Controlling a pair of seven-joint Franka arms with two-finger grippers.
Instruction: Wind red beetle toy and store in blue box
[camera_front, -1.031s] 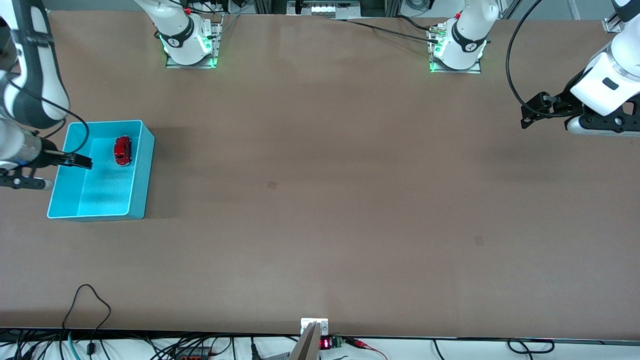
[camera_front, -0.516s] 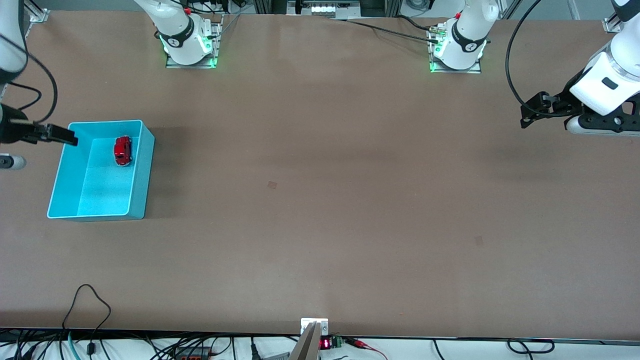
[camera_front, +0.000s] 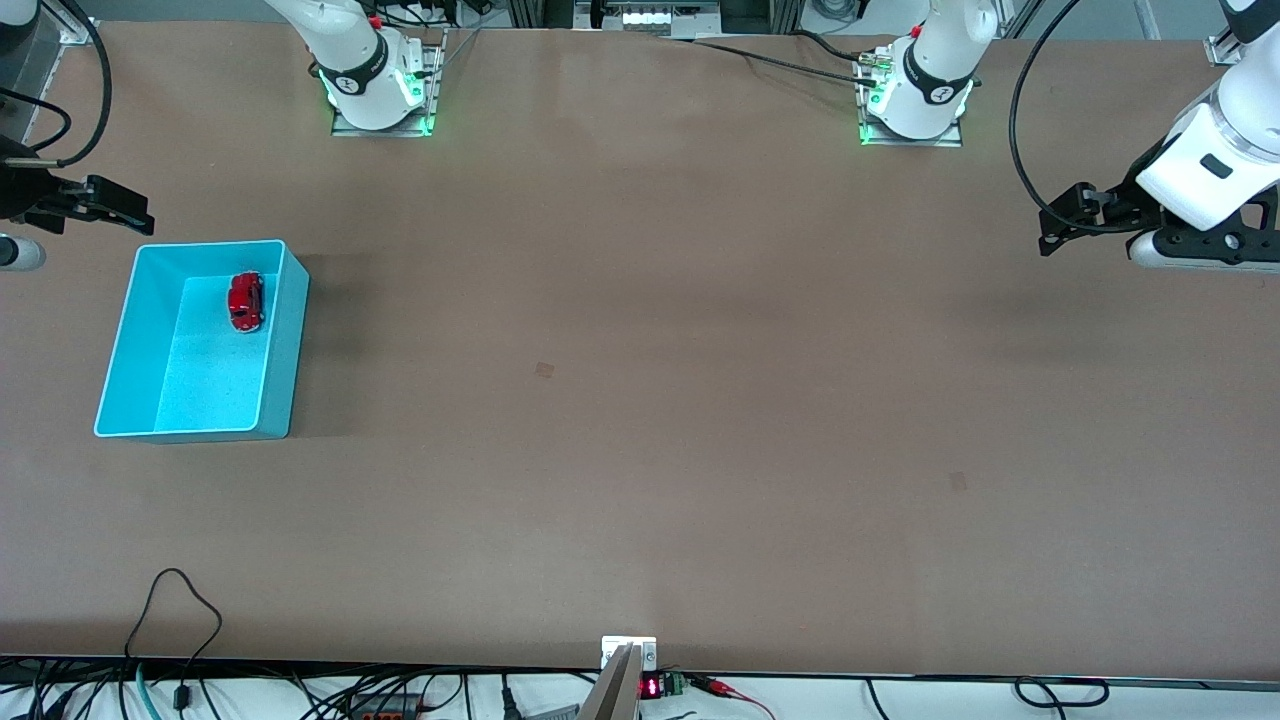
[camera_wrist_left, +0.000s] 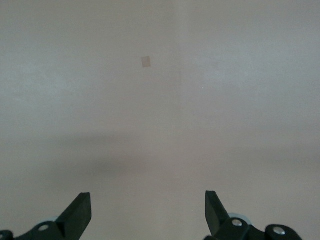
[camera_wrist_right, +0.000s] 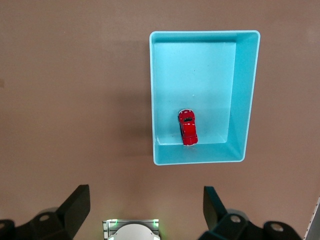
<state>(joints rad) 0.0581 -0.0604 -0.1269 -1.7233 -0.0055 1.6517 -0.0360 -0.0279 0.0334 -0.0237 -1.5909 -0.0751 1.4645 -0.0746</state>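
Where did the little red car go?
The red car sits inside the blue box at the right arm's end of the table, in the part of the box farthest from the front camera.

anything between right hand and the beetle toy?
Only the blue box wall. The open right hand is over bare table beside it; the red beetle toy lies inside, per front view.

One red beetle toy (camera_front: 245, 301), one blue box (camera_front: 285, 345), two pincers
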